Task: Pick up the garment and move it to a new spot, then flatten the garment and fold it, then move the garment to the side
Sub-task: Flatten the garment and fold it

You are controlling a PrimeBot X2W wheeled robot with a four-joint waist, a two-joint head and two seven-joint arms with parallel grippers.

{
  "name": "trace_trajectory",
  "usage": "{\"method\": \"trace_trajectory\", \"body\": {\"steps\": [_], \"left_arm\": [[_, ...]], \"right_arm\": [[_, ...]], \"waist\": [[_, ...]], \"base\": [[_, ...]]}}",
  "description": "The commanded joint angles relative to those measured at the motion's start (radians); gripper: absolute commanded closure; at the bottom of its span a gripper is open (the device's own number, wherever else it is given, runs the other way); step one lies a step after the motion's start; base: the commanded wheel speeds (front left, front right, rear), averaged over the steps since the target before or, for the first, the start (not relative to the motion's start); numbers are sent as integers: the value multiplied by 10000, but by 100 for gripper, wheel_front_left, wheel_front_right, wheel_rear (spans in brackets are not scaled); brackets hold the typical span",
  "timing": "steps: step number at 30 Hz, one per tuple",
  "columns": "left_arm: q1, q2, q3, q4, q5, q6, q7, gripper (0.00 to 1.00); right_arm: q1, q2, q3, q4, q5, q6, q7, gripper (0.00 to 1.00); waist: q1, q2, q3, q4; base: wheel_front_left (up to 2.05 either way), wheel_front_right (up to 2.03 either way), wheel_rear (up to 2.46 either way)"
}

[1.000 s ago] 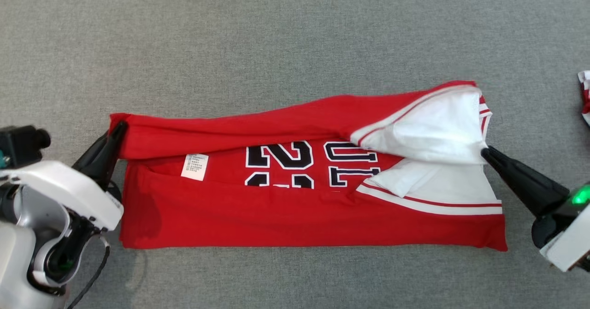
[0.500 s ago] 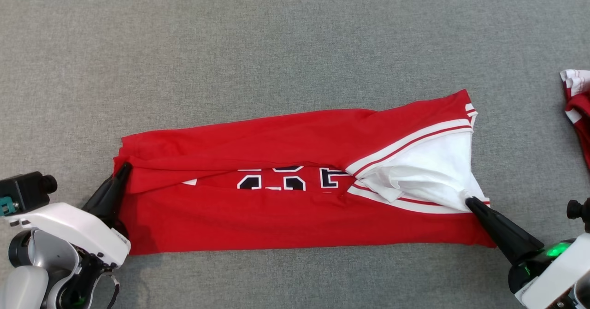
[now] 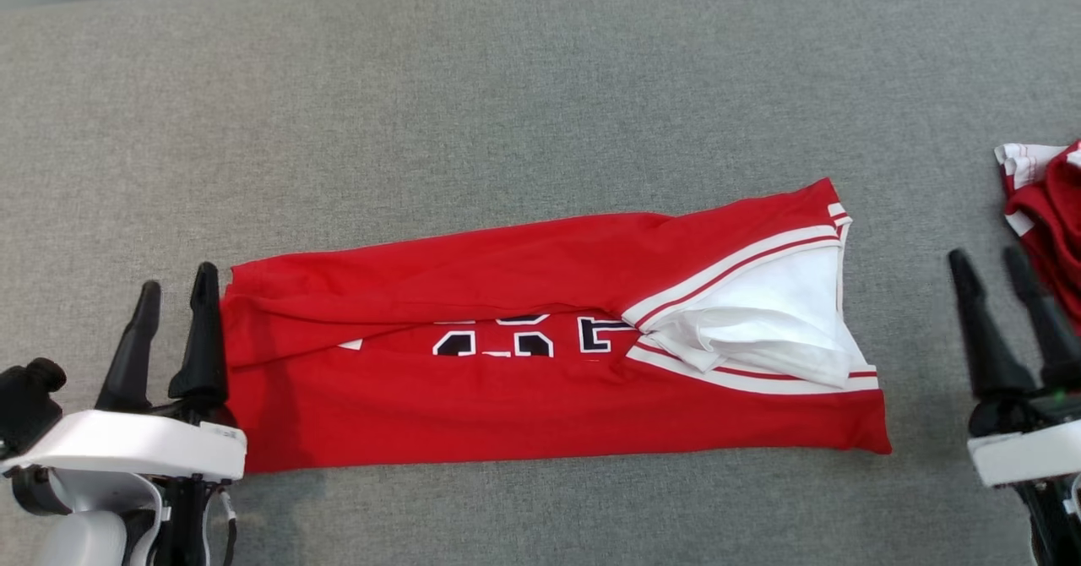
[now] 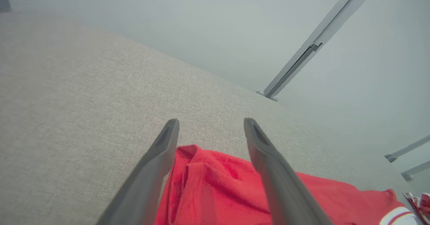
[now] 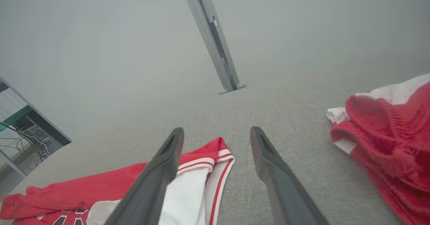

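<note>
Jersey axis: left-right, white end rightward.
Left gripper, right gripper: spread, empty, flanking jersey.
Room: bare grey surface beyond jersey.

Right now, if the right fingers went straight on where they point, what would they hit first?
Probably nothing: only bare grey surface lies ahead of the right fingers, between the jersey and red pile.

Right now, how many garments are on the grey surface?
2. Red jersey folded lengthwise across the middle; red-and-white garment bunched at the right edge, partly cut off, so more may be hidden.
</note>
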Motion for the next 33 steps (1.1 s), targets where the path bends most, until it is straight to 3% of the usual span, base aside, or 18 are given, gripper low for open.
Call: {"method": "trace_trajectory", "body": {"steps": [1,5,9,12,22,33], "left_arm": [[31,41,-37,-188,412,206,-269,0],[126,-60,-317,-671,1418,707,-964,0],[56,6,-611,-1046,2704,1268,-1468,0],[-31,78,-812,-1147,3452,1441,-1691,0],[-308,574,-1005,161,4074,502,-1881,0],[-144,325,-965,525,4294,224,-1909,0]], "right_arm": [[56,323,-453,-51,-471,3,-83,0],[82,1219,-1442,-287,-1929,3,136,0],[146,1725,-1955,-533,-3395,2,536,0],[233,2014,-2111,-616,-4142,2,845,0],[595,2281,-2155,-245,-5052,2,1070,0],[719,2326,-2065,242,-5036,2,1146,0]], "waist": [[0,0,-82,12],[0,0,-236,39],[0,0,-379,152],[0,0,-516,267],[0,0,-993,515],[0,0,-1312,610]], "base": [[0,0,0],[0,0,0],[0,0,0],[0,0,0],[0,0,0],[0,0,0]]}}
